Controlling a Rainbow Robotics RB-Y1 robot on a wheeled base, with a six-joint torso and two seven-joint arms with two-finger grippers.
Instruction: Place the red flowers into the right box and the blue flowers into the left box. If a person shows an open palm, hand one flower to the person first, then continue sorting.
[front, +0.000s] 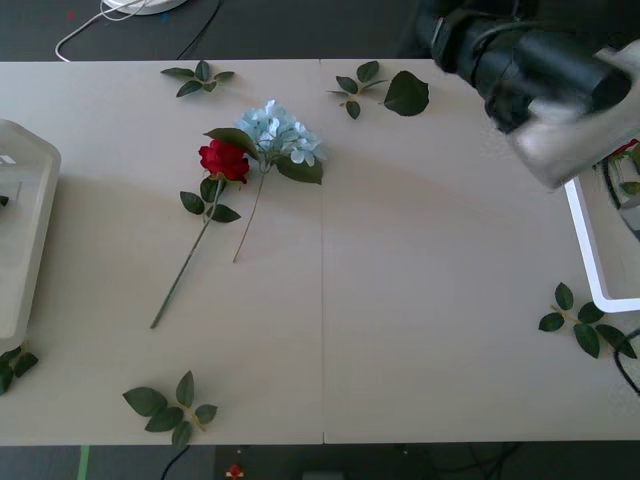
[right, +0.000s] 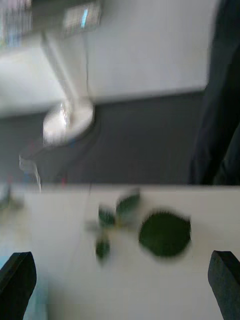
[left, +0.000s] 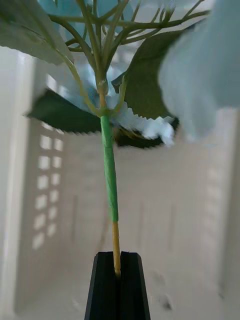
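While the left gripper (left: 118, 280) pinches a blue flower (left: 107, 165) by its stem over the left box (left: 165, 210), it should lower before releasing — the right gripper (right: 120, 280) hangs spread.

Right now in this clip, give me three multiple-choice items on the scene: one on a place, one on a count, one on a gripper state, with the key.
1. Where does the red rose on the table lie?
A. Inside the right box
B. Beside the blue hydrangea, blooms nearly touching
C. At the table's near edge, apart from everything

2. How many bloomed flowers lie on the tabletop in the front view?
A. Two
B. Four
C. None

3. What is the left gripper doing?
A. Open above a leaf sprig
B. Shut on nothing
C. Shut on a blue flower's stem, with the left box behind it

Key: 1 B, the red bloom sits right next to the pale-blue head. 2 A, one rose and one hydrangea; the rest are loose leaf sprigs. 3 C, the left wrist view shows the black fingers pinching the stem.
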